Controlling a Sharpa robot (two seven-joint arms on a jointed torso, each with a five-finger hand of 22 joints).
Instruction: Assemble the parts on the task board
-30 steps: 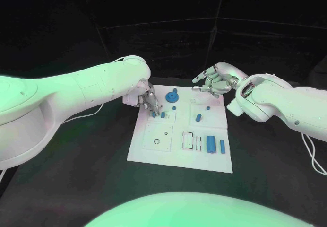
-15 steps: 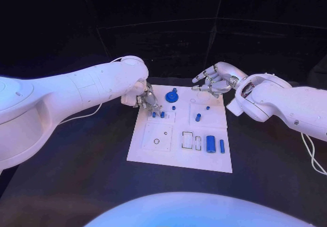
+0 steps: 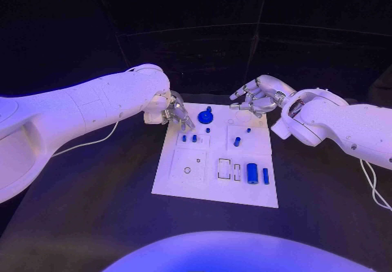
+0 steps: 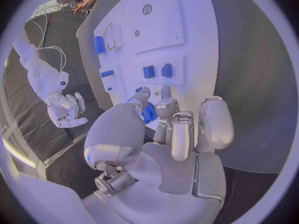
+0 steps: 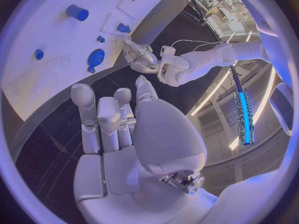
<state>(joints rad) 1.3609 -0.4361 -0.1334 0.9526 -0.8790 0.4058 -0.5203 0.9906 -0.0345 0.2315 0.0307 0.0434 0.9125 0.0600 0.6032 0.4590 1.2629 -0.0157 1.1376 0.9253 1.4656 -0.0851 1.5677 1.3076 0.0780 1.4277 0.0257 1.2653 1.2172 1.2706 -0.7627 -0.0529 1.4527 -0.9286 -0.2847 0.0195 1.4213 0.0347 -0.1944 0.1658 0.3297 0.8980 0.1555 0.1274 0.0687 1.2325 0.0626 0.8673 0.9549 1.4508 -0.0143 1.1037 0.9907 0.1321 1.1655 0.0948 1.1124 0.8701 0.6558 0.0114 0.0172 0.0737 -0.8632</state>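
Two small blue parts (image 3: 190,137) lie just beside the left robot hand (image 3: 172,114).

left hand (image 3: 169,111) at task board (image 3: 219,187) far-left corner | right hand (image 3: 257,97) above far edge | blue parts (image 3: 252,171) on board

**Left robot hand hovers over the board**

The left robot hand (image 3: 169,111) hovers just behind the two small blue pegs (image 3: 190,137) on the task board (image 3: 204,187), near the board's far-left corner. The pegs now stand uncovered, with its fingers (image 4: 167,109) apart and holding nothing.
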